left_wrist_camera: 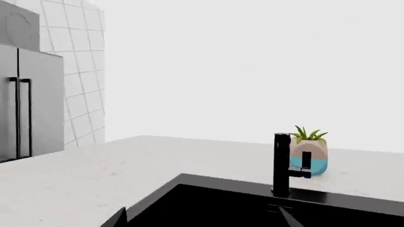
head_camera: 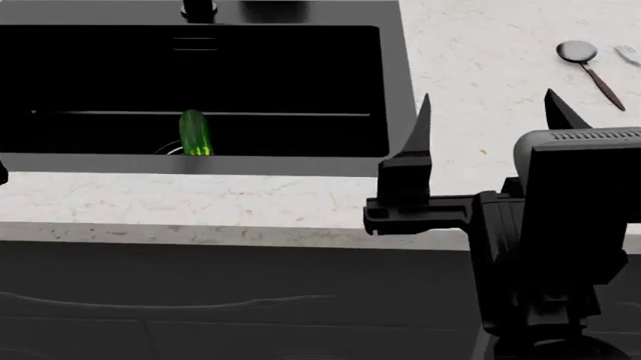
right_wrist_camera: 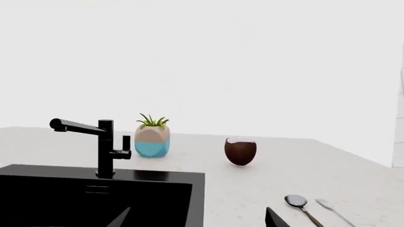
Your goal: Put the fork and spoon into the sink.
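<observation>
Right gripper [head_camera: 486,124] fingers apart, empty, aimed toward spoon [head_camera: 589,64] and fork [head_camera: 628,52] beyond; sink [head_camera: 395,90] alongside; left gripper state unclear.

The right pincer [head_camera: 488,112] is matte black, with two slim fingers tapering to sharp points, on a blocky black wrist housing capped by a pale grey, vent-slotted top panel.

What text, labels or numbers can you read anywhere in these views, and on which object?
None: no readable text in any view.
The fridge, faucet, plant pot, sink, spoon and right gripper carry no markings.
</observation>
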You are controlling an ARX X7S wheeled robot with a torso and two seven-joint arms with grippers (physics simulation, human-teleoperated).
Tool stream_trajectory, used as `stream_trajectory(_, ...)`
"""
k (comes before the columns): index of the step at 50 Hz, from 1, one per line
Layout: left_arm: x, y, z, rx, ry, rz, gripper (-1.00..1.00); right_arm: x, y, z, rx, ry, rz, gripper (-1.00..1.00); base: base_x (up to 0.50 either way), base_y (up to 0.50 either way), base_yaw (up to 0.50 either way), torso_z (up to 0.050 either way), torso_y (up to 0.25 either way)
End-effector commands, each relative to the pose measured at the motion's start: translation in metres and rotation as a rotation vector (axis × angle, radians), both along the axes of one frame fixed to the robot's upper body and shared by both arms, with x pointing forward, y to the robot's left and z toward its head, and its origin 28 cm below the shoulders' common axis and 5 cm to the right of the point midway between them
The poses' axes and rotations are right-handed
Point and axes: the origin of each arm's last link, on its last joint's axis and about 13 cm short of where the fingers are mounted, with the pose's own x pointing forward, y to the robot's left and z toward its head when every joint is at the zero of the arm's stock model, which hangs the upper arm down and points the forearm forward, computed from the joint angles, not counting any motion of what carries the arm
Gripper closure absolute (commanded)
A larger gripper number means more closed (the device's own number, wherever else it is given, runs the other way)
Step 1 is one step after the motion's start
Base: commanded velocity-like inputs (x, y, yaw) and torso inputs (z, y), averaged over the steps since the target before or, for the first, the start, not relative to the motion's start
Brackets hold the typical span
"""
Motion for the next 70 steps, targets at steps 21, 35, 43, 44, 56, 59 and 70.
stream_trajectory(21, -0.053, 0.031, 0.010, 0.060, 0.151, 0.376, -1.00, 0.007, -0.003, 0.028, 0.003, -0.030, 0.012, -1.00, 0.00, 0.00, 0.00, 0.000, 0.000)
stream_trajectory(35, -0.053, 0.026, 0.013, 0.094, 0.116, 0.362, -1.00, 0.008, -0.005, 0.044, -0.002, -0.044, 0.044, -1.00, 0.07, -0.05, 0.00, 0.000, 0.000)
stream_trajectory(43, -0.050, 0.025, 0.011, 0.098, 0.113, 0.363, -1.00, 0.014, -0.011, 0.070, -0.025, -0.034, 0.044, -1.00, 0.37, -0.23, 0.00, 0.000, 0.000)
stream_trajectory(44, -0.050, 0.025, 0.011, 0.098, 0.112, 0.366, -1.00, 0.014, -0.010, 0.072, -0.023, -0.038, 0.048, -1.00, 0.38, -0.23, 0.00, 0.000, 0.000)
stream_trajectory(56, -0.051, 0.023, 0.010, 0.062, 0.084, 0.360, -1.00, 0.010, -0.011, 0.068, -0.013, -0.046, 0.063, -1.00, 0.37, -0.23, 0.00, 0.000, 0.000)
stream_trajectory(59, -0.051, 0.023, 0.009, 0.063, 0.090, 0.354, -1.00, 0.008, -0.010, 0.068, -0.010, -0.048, 0.068, -1.00, 0.38, -0.23, 0.00, 0.000, 0.000)
stream_trajectory(70, -0.051, 0.024, 0.006, 0.061, 0.085, 0.378, -1.00, 0.006, -0.009, 0.066, -0.003, -0.063, 0.098, -1.00, 0.37, -0.23, 0.00, 0.000, 0.000)
